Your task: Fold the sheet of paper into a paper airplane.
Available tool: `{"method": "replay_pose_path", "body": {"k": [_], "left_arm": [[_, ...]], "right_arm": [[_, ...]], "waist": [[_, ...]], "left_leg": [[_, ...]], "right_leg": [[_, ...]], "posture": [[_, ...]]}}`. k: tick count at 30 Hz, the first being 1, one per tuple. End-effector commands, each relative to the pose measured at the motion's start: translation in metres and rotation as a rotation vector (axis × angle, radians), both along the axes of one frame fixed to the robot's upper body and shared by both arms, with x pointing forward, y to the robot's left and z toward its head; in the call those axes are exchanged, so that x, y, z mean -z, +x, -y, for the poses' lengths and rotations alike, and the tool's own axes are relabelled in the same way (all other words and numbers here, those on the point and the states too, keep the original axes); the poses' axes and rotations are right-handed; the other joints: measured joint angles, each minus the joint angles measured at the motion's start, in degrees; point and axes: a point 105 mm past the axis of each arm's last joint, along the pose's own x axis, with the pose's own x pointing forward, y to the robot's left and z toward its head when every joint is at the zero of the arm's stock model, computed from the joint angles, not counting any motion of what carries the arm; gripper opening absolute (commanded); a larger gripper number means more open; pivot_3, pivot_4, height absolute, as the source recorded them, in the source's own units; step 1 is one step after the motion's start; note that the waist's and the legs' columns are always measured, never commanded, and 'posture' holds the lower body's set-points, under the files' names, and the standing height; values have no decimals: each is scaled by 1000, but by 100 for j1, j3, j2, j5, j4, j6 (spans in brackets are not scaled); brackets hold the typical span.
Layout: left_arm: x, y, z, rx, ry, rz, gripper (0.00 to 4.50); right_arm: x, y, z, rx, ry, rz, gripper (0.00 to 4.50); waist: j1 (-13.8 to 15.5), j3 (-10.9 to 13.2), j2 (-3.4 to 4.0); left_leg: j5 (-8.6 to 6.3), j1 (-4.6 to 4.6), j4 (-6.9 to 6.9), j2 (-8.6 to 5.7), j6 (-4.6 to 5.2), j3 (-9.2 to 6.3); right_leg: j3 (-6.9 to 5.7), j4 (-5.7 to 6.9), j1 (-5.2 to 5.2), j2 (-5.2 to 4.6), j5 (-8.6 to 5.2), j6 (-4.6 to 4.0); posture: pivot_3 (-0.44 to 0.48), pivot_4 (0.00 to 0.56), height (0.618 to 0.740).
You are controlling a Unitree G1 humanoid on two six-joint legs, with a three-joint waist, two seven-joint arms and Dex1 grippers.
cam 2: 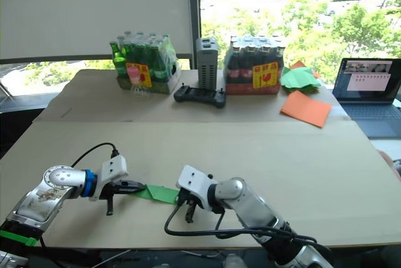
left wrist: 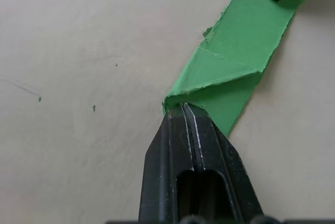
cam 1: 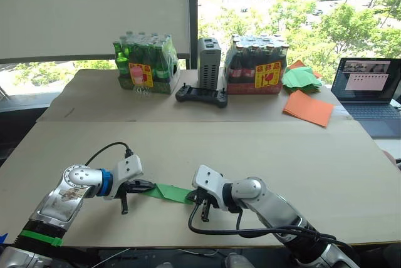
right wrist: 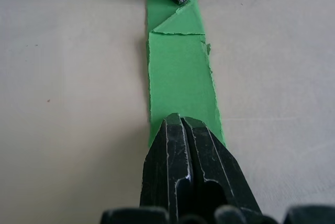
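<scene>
The sheet of paper (cam 1: 168, 192) lies flat on the near part of the worktop (cam 1: 250, 149), already folded into a narrow green strip, and it is pinned between the two arms. At its left end the left hand (left wrist: 184, 107) is clenched on the paper right where a folded triangular corner meets the tip; the black fingers (left wrist: 180, 145) sit pressed together on the edge. At the other end the right hand (right wrist: 179, 118) is likewise clamped on the square end of the strip, with its fingers (right wrist: 172, 150) closed tight over the green. So the paper is held at both ends, stretched in a line between them, low against the surface.

This looks like a mid-fold moment: nose end formed, body halved lengthwise, wings not yet opened. To do the step well, I'd say both grips should keep equal tension so the strip neither buckles nor tears; the long edges already look a little ragged, so any twist should be gentle. One end should anchor while the other turns the layer over, pressing the crease down along the worktop rather than in the air.

Well apart, at the far side, stand two shrink-wrapped packs of bottles (cam 1: 145, 62), a black controller (cam 1: 201, 96), an orange sheet (cam 1: 307, 107), a heap of green sheets (cam 1: 301, 77) and a laptop (cam 1: 367, 83) at the right edge.
</scene>
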Motion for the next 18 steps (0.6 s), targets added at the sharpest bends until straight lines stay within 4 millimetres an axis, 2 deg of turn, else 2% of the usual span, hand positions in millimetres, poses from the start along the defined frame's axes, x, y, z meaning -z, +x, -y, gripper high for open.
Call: {"method": "replay_pose_path", "body": {"k": [1,5,7,11,15,18], "left_arm": [[22,-7,-20,-73,75,-75,0],[10,-3,-18,-96,31,-50,0],[-3,0,-15,-109,-25,-24,0],[-34,3,-6,-133,-194,4,0],[-57,-6,-1,-128,-369,-26,0],[-60,-20,-1,-127,-429,-78,0]], "right_arm": [[22,-4,11,24,-84,-73,55],[21,-2,11,21,-87,-54,55],[16,-1,11,15,-72,-30,55],[-3,0,10,9,-16,24,55],[-26,0,12,31,52,61,55],[-49,-3,12,34,122,89,55]], "waist": [[-1,0,0],[-4,0,0],[-2,0,0],[13,12,-14],[31,23,-31],[11,30,-36]], "left_leg": [[0,0,0,0,0,0],[0,0,0,0,0,0],[0,-3,0,0,0,0],[0,-20,0,0,0,-2],[0,-48,0,0,0,-7],[0,-64,0,0,0,-7]], "right_leg": [[0,0,0,0,0,0],[0,0,-1,0,0,0],[0,1,-3,0,0,0],[-2,0,-18,0,0,0],[-9,-7,-36,-4,24,-39],[-9,-11,-49,-7,25,-40]], "posture": [[0,150,740],[0,150,740],[0,150,740],[0,150,740],[0,150,740],[0,150,740]]}}
